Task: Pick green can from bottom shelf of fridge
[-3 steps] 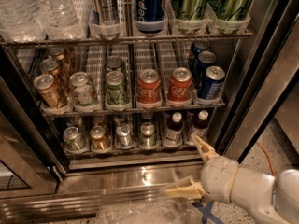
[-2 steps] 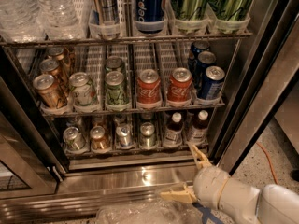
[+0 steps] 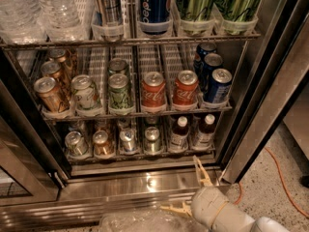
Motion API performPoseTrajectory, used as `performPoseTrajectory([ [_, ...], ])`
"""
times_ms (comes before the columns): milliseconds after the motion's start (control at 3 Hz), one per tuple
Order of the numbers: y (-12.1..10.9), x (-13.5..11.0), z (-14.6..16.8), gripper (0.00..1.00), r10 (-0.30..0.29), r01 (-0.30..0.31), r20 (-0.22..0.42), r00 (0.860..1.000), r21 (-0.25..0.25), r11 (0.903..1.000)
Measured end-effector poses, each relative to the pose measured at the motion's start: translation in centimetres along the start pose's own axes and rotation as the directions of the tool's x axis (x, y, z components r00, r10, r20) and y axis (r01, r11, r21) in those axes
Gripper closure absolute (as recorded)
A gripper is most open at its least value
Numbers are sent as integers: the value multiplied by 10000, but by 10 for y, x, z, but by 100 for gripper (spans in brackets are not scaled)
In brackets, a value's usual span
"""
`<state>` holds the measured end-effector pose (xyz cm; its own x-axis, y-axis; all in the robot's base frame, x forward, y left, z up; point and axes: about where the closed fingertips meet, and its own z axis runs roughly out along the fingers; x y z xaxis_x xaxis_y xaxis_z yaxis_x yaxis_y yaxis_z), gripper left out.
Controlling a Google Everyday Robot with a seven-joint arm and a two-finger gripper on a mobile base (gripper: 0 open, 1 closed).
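Observation:
The fridge point(image 3: 270, 81) stands open, its steel base panel across the bottom. On the bottom shelf point(image 3: 140, 154) a row of small cans stands in clear lane trays. The green can point(image 3: 152, 140), dark-bodied with a shiny silver top, is fourth from the left. My gripper point(image 3: 188, 190) is open and empty. It hangs in front of the base panel, below the shelf and to the right of the green can, apart from it. One cream finger point(image 3: 202, 170) points up toward the shelf's right end.
Left of the green can stand a silver-blue can point(image 3: 128, 140), a brown can point(image 3: 102, 143) and a silvery can point(image 3: 76, 143); right of it two dark bottles point(image 3: 179, 133). Two Coca-Cola cans point(image 3: 153, 92) stand among others in the rack above. An orange cable point(image 3: 285, 178) lies on the floor. Crinkled plastic point(image 3: 145, 221) lies low.
My gripper has slid a little down and to the left, lower in front of the base panel. It stays open. The cans have not moved.

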<state>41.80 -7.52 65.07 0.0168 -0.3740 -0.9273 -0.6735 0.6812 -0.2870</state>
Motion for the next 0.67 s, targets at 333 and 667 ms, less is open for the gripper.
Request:
performPoseTrajectory([
  [333, 6, 12, 7, 0, 459, -460, 244, 9986, 22, 9989],
  [667, 6, 12, 7, 0, 479, -479, 256, 9985, 5, 9989],
])
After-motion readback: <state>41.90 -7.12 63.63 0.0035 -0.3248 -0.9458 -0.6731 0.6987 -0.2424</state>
